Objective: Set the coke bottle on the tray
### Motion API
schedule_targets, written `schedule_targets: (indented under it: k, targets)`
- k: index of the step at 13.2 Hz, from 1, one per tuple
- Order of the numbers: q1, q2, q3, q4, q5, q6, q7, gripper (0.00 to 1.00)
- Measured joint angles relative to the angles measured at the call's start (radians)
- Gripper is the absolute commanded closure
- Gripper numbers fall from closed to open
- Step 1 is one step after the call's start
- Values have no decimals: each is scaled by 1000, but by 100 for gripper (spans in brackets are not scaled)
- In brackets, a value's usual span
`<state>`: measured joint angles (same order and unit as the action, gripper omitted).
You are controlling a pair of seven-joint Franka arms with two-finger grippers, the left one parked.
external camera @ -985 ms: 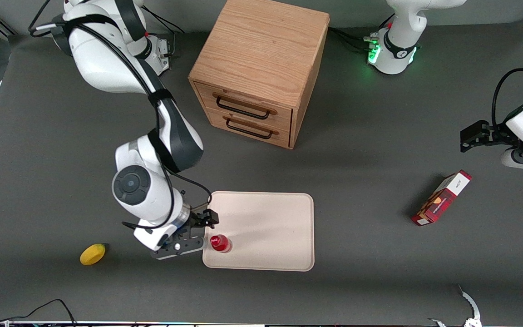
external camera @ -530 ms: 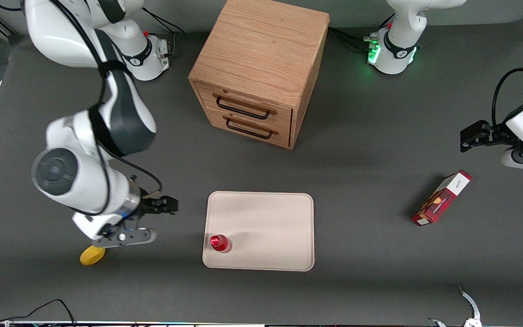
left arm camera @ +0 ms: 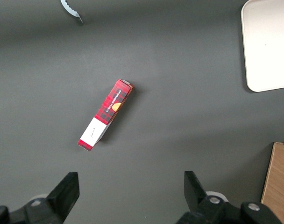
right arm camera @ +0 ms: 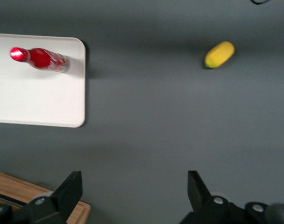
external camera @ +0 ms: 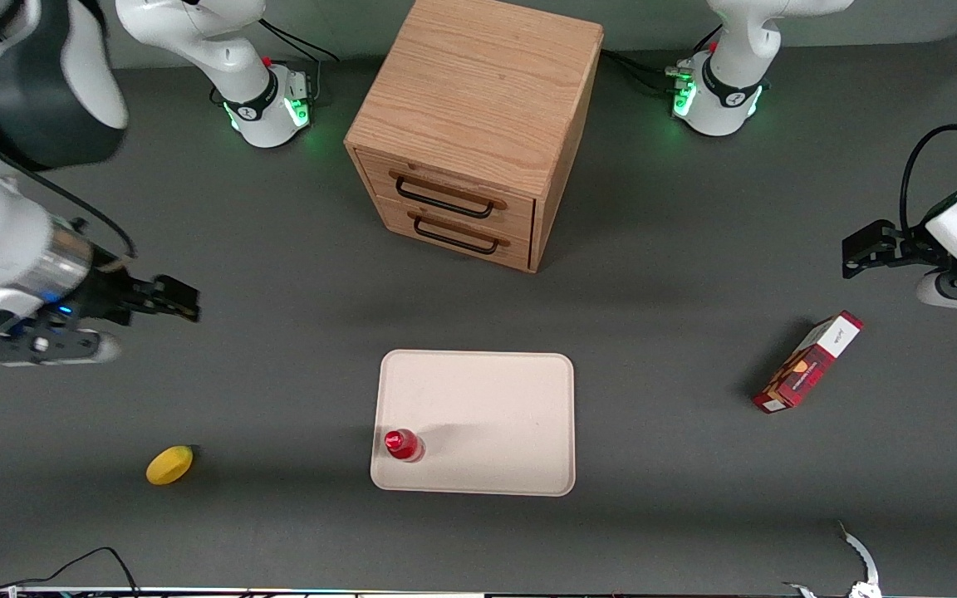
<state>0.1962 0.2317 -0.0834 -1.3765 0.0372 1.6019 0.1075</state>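
Note:
The small red coke bottle stands upright on the cream-white tray, near the tray's corner closest to the front camera at the working arm's end. It also shows in the right wrist view on the tray. My right gripper is raised high above the table toward the working arm's end, well away from the tray. Its fingers are wide apart with nothing between them.
A yellow lemon lies on the table toward the working arm's end; it also shows in the right wrist view. A wooden drawer cabinet stands farther from the camera than the tray. A red-and-white box lies toward the parked arm's end.
My right gripper has drawn away from the bottle, moving up and toward the working arm's end of the table. The bottle stays standing on the tray.

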Motion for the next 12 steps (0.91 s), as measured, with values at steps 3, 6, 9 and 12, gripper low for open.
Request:
schedule_targets:
  k: [3,6,9,12]
  targets:
    - [-78,-48,0,-44,0,-3,-63,0]
    - [-82,-48,7,-49,-6,-1,-64,0]
    - [-74,-48,18,-45,-52,1,-64,0]
    - [-79,-47,20,-35,-55,-3,-64,0]
